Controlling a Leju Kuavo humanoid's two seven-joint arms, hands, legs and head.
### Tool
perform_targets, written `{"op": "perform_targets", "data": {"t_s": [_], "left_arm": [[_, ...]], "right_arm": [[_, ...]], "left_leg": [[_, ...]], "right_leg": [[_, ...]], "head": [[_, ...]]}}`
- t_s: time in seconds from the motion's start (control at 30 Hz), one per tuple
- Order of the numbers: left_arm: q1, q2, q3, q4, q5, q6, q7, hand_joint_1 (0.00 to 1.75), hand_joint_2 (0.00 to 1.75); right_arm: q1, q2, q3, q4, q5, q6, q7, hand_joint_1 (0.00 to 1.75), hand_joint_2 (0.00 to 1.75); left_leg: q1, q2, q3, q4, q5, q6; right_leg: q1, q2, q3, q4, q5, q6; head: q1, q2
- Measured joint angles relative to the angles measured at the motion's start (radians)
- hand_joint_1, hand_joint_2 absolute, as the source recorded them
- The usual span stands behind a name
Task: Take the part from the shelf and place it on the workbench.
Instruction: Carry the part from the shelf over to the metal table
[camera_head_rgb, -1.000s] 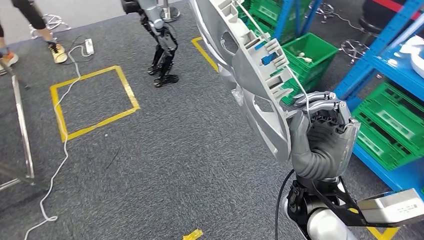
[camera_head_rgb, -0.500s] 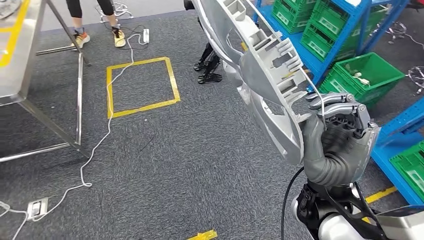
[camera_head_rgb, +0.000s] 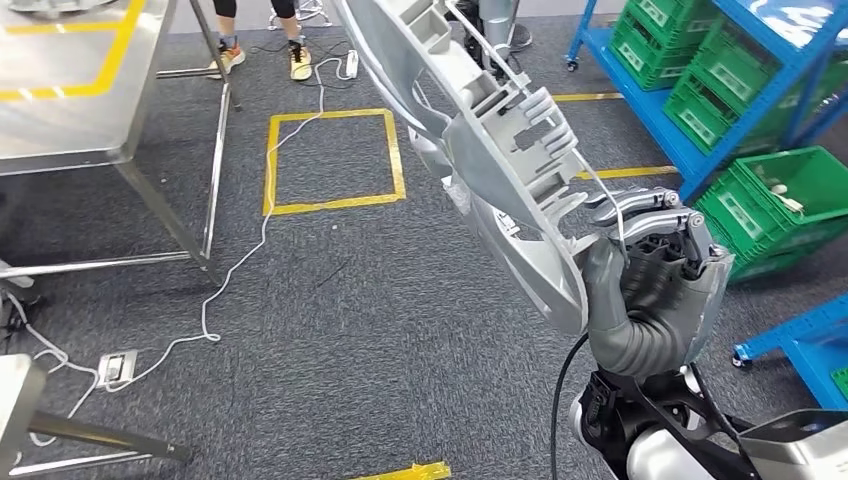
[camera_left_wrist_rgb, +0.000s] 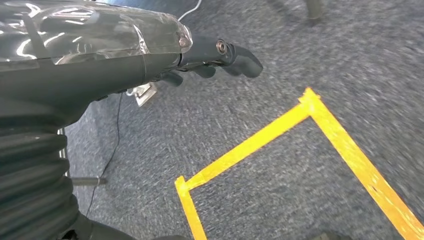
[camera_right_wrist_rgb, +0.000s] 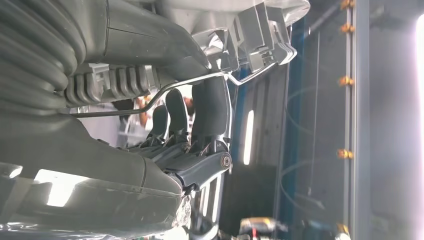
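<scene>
Holding: one large silver-grey moulded part (camera_head_rgb: 480, 150), gripped at its lower end by my right hand (camera_head_rgb: 650, 285), fingers wrapped over its edge and thumb against its face. The part stands tilted in the air above the carpet, its long body running up and away from my hand toward the far left; ribbed clips and a thin wire show along its inner side. In the right wrist view the fingers (camera_right_wrist_rgb: 210, 107) curl around the part's (camera_right_wrist_rgb: 250, 30) pale plastic brackets.

Left hand (camera_left_wrist_rgb: 100, 65): seen in the left wrist view, hanging over grey carpet with dark fingers (camera_left_wrist_rgb: 235, 52) stretched forward and nothing visible in them; I cannot tell how far apart they stand.

Workbench (camera_head_rgb: 80, 100): bare metal top with yellow tape lines, on slanted metal legs, at the far left of the floor, well apart from the part.

Shelf (camera_head_rgb: 740, 60): blue steel frame at the far right, carrying green crates (camera_head_rgb: 690, 30); more green crates (camera_head_rgb: 790, 195) stand on the floor beside it.

Floor items: yellow tape square (camera_head_rgb: 335, 160) on the carpet between workbench and part; white cable (camera_head_rgb: 250, 240) trailing across it to a socket box (camera_head_rgb: 117, 368). A person's legs and shoes (camera_head_rgb: 262, 55) stand at the far edge beside the workbench.
</scene>
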Motion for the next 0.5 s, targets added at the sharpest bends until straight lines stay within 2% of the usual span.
{"op": "perform_targets", "data": {"t_s": [0.03,0.07,0.1,0.13,0.17,0.2,0.23,0.27,0.33,0.37,0.4,0.43,0.47,0.5], "left_arm": [[-0.001,0.001,0.0,0.0,0.0,0.0,0.0,0.0,1.75],[-0.002,0.002,0.0,0.0,0.0,0.0,0.0,0.0,1.75],[-0.002,0.002,0.0,0.0,0.0,0.0,0.0,0.0,1.75],[-0.003,0.002,0.0,0.0,0.0,0.0,0.0,0.0,1.75],[-0.003,0.002,0.0,0.0,0.0,0.0,0.0,0.0,1.75],[-0.002,0.003,0.0,0.0,0.0,0.0,0.0,0.0,1.75],[-0.002,0.003,0.0,0.0,0.0,0.0,0.001,0.0,1.75],[-0.002,0.003,0.0,0.0,0.005,0.0,0.001,0.0,1.75],[-0.002,0.002,0.0,0.0,0.033,0.003,-0.002,0.0,1.75],[-0.002,0.002,0.001,0.0,0.057,0.006,-0.008,0.0,1.75],[-0.001,0.003,0.002,0.0,0.084,0.01,-0.018,0.0,1.75],[0.001,0.005,0.006,0.0,0.115,0.015,-0.032,0.0,1.75],[0.004,0.008,0.013,0.0,0.152,0.02,-0.05,0.0,1.75],[0.007,0.01,0.024,0.0,0.193,0.023,-0.074,0.0,1.75]], "right_arm": [[0.001,0.0,0.0,0.0,0.0,0.0,0.0,1.75,1.75],[0.002,0.0,0.0,0.0,0.0,0.0,0.0,1.75,1.75],[0.003,-0.001,0.001,0.0,0.0,0.0,0.0,1.75,1.75],[0.004,-0.001,0.001,0.0,0.0,0.0,0.0,1.75,1.75],[0.005,-0.001,0.002,0.0,0.0,0.0,0.0,1.75,1.75],[0.006,-0.001,0.003,0.0,0.0,0.0,0.0,1.75,1.75],[0.006,-0.001,0.004,0.0,0.0,0.0,0.0,1.75,1.75],[0.006,-0.001,0.006,0.0,-0.001,0.0,-0.001,1.75,1.75],[0.003,-0.001,0.009,0.0,-0.009,0.008,-0.01,1.75,1.75],[0.001,0.0,0.011,0.0,-0.018,0.016,-0.019,1.75,1.75],[-0.003,0.001,0.014,0.0,-0.029,0.026,-0.03,1.75,1.75],[-0.009,0.004,0.017,0.001,-0.038,0.036,-0.039,1.75,1.75],[-0.016,0.007,0.019,0.002,-0.045,0.046,-0.047,1.75,1.75],[-0.023,0.011,0.022,0.005,-0.044,0.051,-0.052,1.75,1.75]], "left_leg": [[0.001,-0.013,0.001,-0.001,0.002,0.006],[0.0,-0.026,0.001,-0.002,0.003,0.012],[-0.002,-0.039,0.001,-0.001,0.004,0.016],[-0.004,-0.054,0.001,-0.001,0.004,0.019],[-0.007,-0.07,0.001,-0.001,0.005,0.021],[-0.01,-0.086,0.001,-0.001,0.006,0.023],[-0.012,-0.102,0.002,-0.001,0.007,0.024],[-0.014,-0.118,0.004,-0.001,0.008,0.025],[-0.016,-0.146,0.003,0.0,0.01,0.023],[-0.015,-0.157,0.0,0.0,0.013,0.02],[-0.014,-0.168,-0.005,0.0,0.016,0.016],[-0.012,-0.178,-0.01,0.0,0.02,0.01],[-0.011,-0.175,-0.014,0.0,0.022,0.005],[-0.013,-0.15,-0.019,0.006,0.016,0.001]], "right_leg": [[-0.003,0.023,-0.012,0.031,-0.024,0.002],[-0.004,0.051,-0.035,0.087,-0.058,0.003],[-0.003,0.071,-0.067,0.16,-0.094,0.001],[-0.002,0.081,-0.101,0.232,-0.122,-0.002],[0.001,0.086,-0.126,0.282,-0.134,-0.006],[0.003,0.088,-0.135,0.294,-0.124,-0.012],[0.007,0.092,-0.127,0.266,-0.095,-0.02],[0.01,0.102,-0.104,0.206,-0.052,-0.029],[0.016,0.148,-0.053,0.076,0.015,-0.045],[0.018,0.164,-0.036,0.035,0.029,-0.05],[0.018,0.172,-0.029,0.016,0.03,-0.053],[0.019,0.164,-0.027,0.007,0.03,-0.053],[0.018,0.152,-0.024,-0.001,0.032,-0.053],[0.017,0.141,-0.02,-0.011,0.037,-0.053]], "head": [[0.003,0.0],[0.009,0.0],[0.016,0.0],[0.022,0.0],[0.027,0.0],[0.029,0.0],[0.03,0.0],[0.03,0.0],[0.029,0.0],[0.028,0.0],[0.028,0.0],[0.029,0.0],[0.029,0.0],[0.027,0.0]]}}
